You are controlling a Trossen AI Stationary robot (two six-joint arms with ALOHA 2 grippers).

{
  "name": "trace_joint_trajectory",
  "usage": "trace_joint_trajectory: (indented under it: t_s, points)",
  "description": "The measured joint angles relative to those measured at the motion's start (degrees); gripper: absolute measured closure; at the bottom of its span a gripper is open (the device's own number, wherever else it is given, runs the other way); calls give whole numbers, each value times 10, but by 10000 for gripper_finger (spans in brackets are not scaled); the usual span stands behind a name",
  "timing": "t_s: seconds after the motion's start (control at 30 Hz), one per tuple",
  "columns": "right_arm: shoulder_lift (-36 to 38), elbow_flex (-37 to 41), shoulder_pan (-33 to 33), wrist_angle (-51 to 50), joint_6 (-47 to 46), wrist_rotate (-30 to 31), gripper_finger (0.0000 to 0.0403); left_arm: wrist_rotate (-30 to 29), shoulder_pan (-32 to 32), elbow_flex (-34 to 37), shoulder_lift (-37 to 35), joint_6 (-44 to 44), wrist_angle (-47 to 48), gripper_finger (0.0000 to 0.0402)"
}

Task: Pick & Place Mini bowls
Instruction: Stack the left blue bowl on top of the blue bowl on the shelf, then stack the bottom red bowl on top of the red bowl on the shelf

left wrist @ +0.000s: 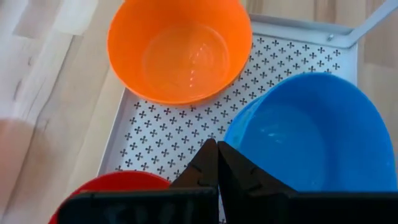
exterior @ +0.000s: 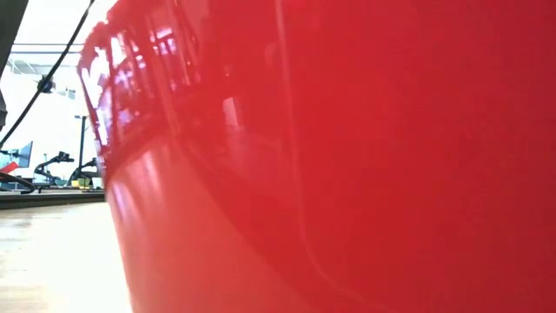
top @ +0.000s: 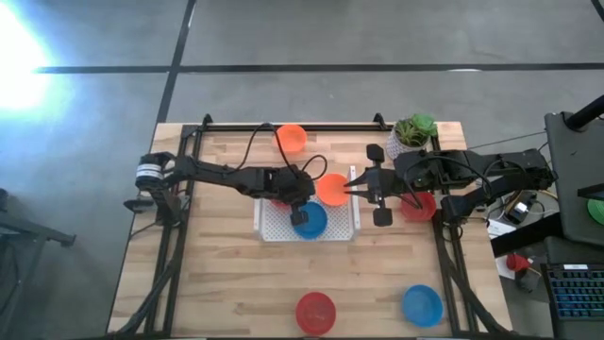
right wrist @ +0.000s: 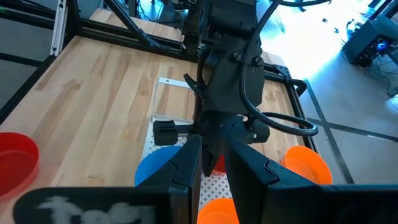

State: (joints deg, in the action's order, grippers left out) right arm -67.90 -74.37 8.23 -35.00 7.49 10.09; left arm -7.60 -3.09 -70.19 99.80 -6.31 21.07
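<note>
Tray: white perforated tray (top: pixel 268 223) sits at the centre of the high view; I count an orange bowl (top: pixel 331 189) at its upper right part, a blue bowl (top: pixel 309 220) held over its lower middle, and a red bowl (left wrist: pixel 115 186) mostly hidden under my left arm.
Left gripper: left gripper (left wrist: pixel 216 163) hangs over the tray between the red and blue bowls, fingers pressed together on the blue bowl's rim. I judge it should lower the blue bowl into the tray and let go.
Right gripper: right gripper (top: pixel 357 188) reaches in from the right of the high view to the orange bowl's right rim. Its fingers stand narrowly apart and hold nothing, well above that rim.
Step in hand: placing the blue bowl in the tray, as I read it.
How to do it well: I would lower until the bowl's base rests flat on the perforations, inside the tray's raised edge, beside the orange and red bowls and not on them, then part the fingers and rise straight.
Risk: the two grippers are near each other over the tray, so I would move only one.
Bowls outside the tray: orange (top: pixel 291 138) at top centre; red (top: pixel 420 205) under the right arm; red (top: pixel 315 311) and blue (top: pixel 422 305) along the bottom.
Low view: filled by a red bowl (exterior: pixel 365 156) against the lens.
</note>
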Motion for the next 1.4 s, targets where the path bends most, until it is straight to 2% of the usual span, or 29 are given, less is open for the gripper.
trace_joint_trajectory:
  t_s: [0.23,0.73,0.97,1.2,1.4]
  points:
    - [0,0,0,0,0,0,337,3,5,-29,-12,23,-4,402]
    - [0,0,0,-1,1,0,337,-11,12,-8,25,37,-36,402]
    - [0,0,0,-1,0,0,337,-14,17,-14,3,38,-14,402]
    - [0,0,0,-2,-1,0,337,-14,60,-18,-41,98,56,401]
    - [0,0,0,-4,-4,0,337,-14,133,-18,-80,128,84,401]
